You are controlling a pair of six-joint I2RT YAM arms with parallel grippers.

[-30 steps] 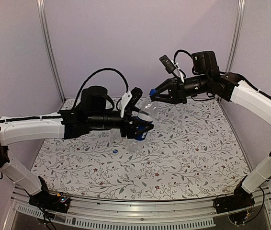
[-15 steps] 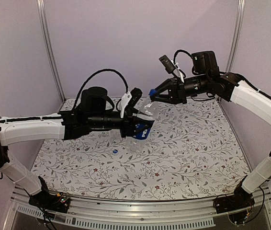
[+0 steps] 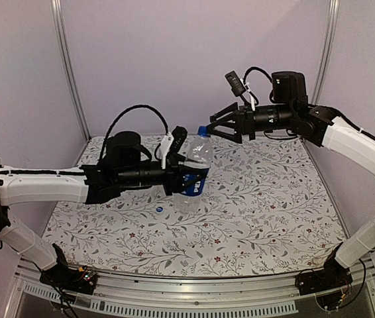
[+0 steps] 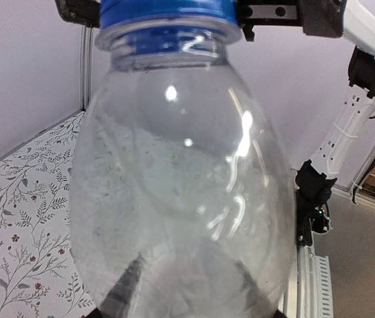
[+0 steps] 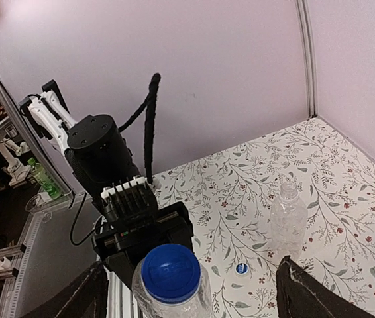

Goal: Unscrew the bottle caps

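Note:
My left gripper (image 3: 189, 175) is shut on the labelled bottle (image 3: 198, 156), holding it above the table with its neck toward the right arm. Its blue cap (image 3: 203, 131) sits on the neck. In the left wrist view the bottle (image 4: 181, 185) fills the frame and the fingers (image 4: 118, 298) show dimly through it. My right gripper (image 3: 211, 127) is open, with its fingers to either side of the cap (image 5: 170, 273) and apart from it. A plain bottle (image 5: 287, 218) with a bare neck stands on the table. A loose blue cap (image 5: 242, 268) lies beside it.
The table (image 3: 273, 212) has a floral cloth. The plain bottle (image 3: 187, 201) stands under the left gripper, and the loose cap (image 3: 160, 209) lies just in front of it. Lilac walls with metal corner posts (image 3: 68, 66) close in the back and sides.
The right gripper has opened and let go of the cap on the held bottle. The left gripper closed tighter on the bottle, which now stands more upright.

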